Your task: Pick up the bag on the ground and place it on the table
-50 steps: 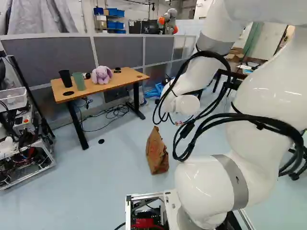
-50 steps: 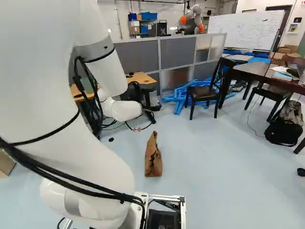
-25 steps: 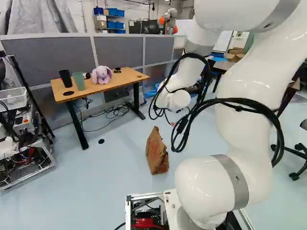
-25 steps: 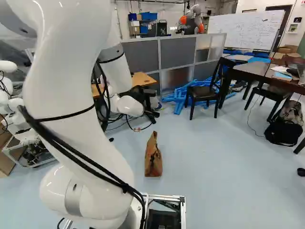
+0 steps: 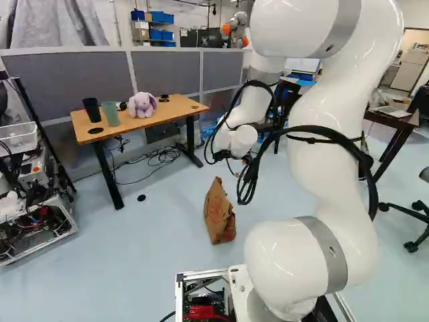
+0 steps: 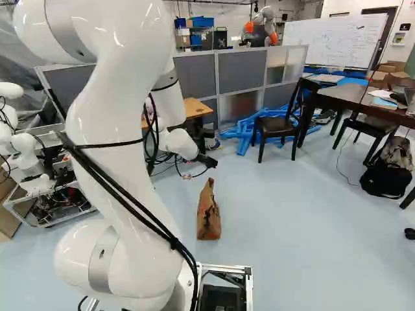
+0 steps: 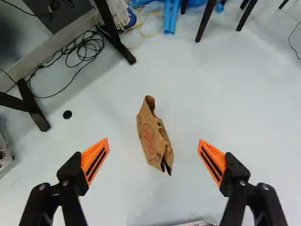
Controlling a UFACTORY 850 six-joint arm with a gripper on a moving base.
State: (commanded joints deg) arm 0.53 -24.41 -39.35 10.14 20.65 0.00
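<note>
Ideally, the gripper (image 7: 153,142), fingers wide apart, should lower squarely over the bag (image 7: 151,136) at twelve o'clock before pinching its sides.

Bag (image 7: 148,134) brown w/ red print, pads (image 7: 97,151) orange w/ blk stripes, plush bunny (image 5: 142,105) lt purple.

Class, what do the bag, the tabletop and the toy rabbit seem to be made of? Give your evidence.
The bag: probably brown paper, matt, by its stiff folds and creases. The tabletop: smooth wood or laminate, by its even tan colour. The toy rabbit: probably soft plush, by its floppy ears and rounded body.
</note>
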